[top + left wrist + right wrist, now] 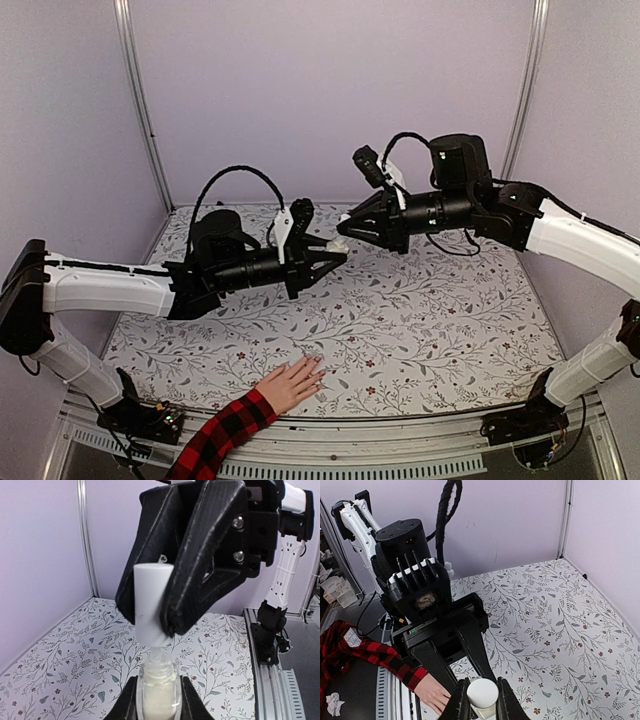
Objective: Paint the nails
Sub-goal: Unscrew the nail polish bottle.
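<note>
Top view: above the floral bench (450, 320) the left claw (338, 252) and right claw (347, 232) meet in mid-air, their load too small to read. A hand (292, 383) in a plaid sleeve (225, 430) lies at the near edge, nails (315, 362) mere pale specks

Left wrist: the left claw, cropped, clamps a clear bottle (159, 697), and the right claw pinches the tilted white cap (150, 585) just above its neck

Right wrist: the nails are hidden behind the right claw

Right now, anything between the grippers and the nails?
Nothing visible. The nails lie at the near edge of the table, lower than both grippers. The left gripper holds the bottle, the right gripper its cap, raised over mid-table.
</note>
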